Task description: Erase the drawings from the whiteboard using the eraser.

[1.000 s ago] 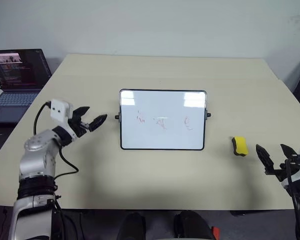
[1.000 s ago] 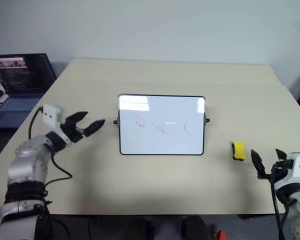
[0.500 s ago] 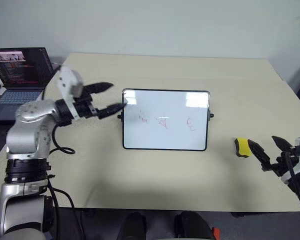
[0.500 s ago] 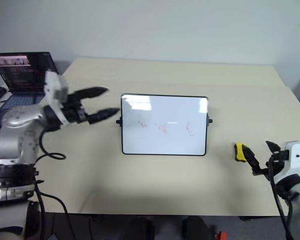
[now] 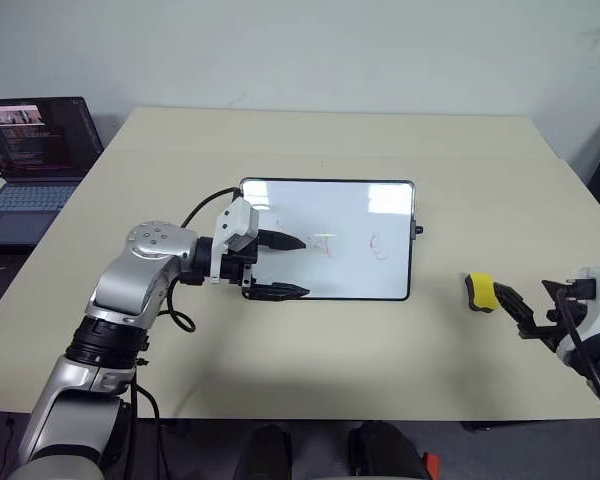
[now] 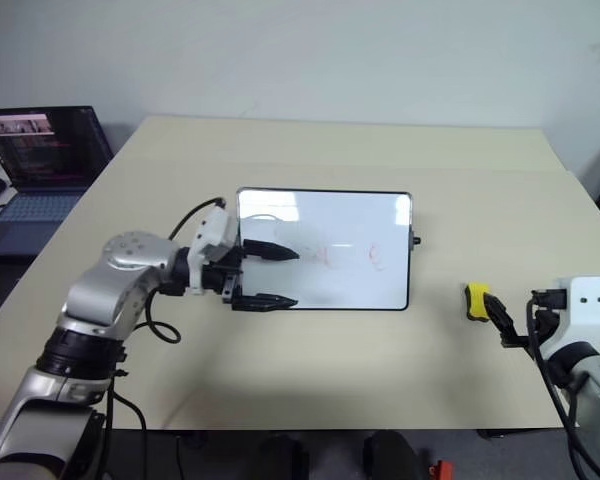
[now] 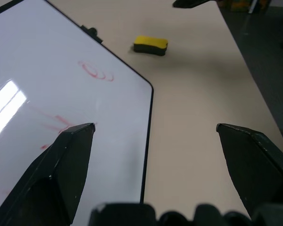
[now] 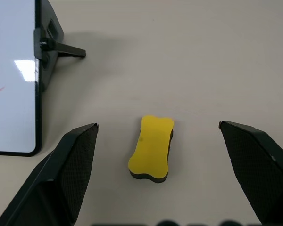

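Observation:
The whiteboard (image 5: 360,210) stands propped at the table's centre, black-framed. Faint red drawings (image 5: 377,246) sit in a row on it and appear again in the left wrist view as drawings (image 7: 98,73). My left gripper (image 5: 290,267) is open at the board's lower left corner, one finger over the white face, the other over the table beyond the frame's near edge. The eraser (image 5: 480,292), a yellow block on a black backing, lies on the table right of the board. My right gripper (image 5: 533,305) is open just right of the eraser (image 8: 151,147), fingers wide to either side, not touching.
The beige table (image 5: 330,140) reaches to a pale wall at the back. An open laptop (image 5: 35,150) sits on a separate surface at the far left. A black cable loops from the left forearm near the board's left edge.
My left arm has swung right from beside the board, so its open gripper now straddles the lower left corner. The right gripper has hardly moved.

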Robot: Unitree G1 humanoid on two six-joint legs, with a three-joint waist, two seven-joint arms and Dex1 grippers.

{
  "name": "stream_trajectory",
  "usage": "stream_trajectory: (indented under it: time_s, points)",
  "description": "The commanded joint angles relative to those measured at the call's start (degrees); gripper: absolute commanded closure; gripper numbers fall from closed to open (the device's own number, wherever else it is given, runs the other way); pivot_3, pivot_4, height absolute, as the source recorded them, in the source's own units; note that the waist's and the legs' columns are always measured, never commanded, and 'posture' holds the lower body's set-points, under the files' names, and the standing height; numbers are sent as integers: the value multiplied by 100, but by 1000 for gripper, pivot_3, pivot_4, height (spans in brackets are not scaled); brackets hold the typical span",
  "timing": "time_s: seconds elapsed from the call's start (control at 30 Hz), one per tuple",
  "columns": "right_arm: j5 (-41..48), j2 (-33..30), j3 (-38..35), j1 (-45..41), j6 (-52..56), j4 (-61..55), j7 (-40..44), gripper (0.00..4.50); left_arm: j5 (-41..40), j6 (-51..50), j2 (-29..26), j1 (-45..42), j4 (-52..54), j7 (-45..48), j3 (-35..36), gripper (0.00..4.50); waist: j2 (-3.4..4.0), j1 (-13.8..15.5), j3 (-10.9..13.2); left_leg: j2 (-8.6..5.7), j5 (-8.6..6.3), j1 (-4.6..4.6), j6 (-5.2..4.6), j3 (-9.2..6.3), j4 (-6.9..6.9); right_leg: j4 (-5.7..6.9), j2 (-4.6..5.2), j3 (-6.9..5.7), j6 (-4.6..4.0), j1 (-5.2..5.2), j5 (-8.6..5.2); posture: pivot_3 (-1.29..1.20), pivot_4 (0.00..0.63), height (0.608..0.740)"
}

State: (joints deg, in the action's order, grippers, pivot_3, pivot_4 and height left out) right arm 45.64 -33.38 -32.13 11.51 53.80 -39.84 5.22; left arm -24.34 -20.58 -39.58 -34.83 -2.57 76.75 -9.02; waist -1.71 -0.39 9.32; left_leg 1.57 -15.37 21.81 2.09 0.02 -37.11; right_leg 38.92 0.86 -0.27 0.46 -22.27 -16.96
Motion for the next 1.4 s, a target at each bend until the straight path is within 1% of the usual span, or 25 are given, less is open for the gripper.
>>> stream_trajectory:
  time_s: [0.03,0.23,0.37,0.53,0.77,0.93,1.07,1.4]
  points:
    - [-42,-92,-73,-256,248,148,-212,31,-1,112,36,-210,216,149,3,0,1,1,1,3,0,2,0,0,1,0,-3,-4,-1,0,-1,0,150,740]
    - [180,81,-111,-997,723,410,-638,31,-43,-25,202,-264,502,183,-121,0,2,-8,1,5,0,1,0,-2,1,0,-5,2,-2,-2,-2,0,150,740]
    - [115,134,112,-1272,903,620,-686,31,-33,-112,273,-242,668,177,-229,0,2,-4,1,5,0,4,0,-2,3,-3,-5,-2,-1,-2,-3,0,150,740]
    - [-119,171,363,-1432,833,959,-598,31,-79,-223,354,-289,855,179,-307,0,3,-6,2,4,0,5,-1,-2,2,-4,-5,3,-1,-3,-3,0,150,740]
    - [-290,220,580,-1627,791,1153,-435,31,-36,-266,553,-443,778,72,-285,0,4,-8,2,5,0,6,-1,-3,2,-3,-7,1,-1,-4,-3,0,150,740]
    - [-605,186,850,-1734,706,1233,-364,31,-6,-243,570,-435,754,66,-281,0,5,-14,3,5,0,5,-1,-1,3,-4,-7,5,-1,-5,-3,0,150,740]
    - [-1038,152,1138,-1789,551,1395,-357,31,28,-202,582,-422,722,41,-278,0,5,-10,3,5,0,5,-1,-4,2,-4,-7,3,-1,-5,-3,0,150,740]
    - [-1462,329,1334,-2020,381,1783,-200,31,70,-143,575,-349,731,-5,-263,0,6,-9,3,6,0,6,-1,-4,2,-4,-8,3,-1,-6,-2,0,150,740]
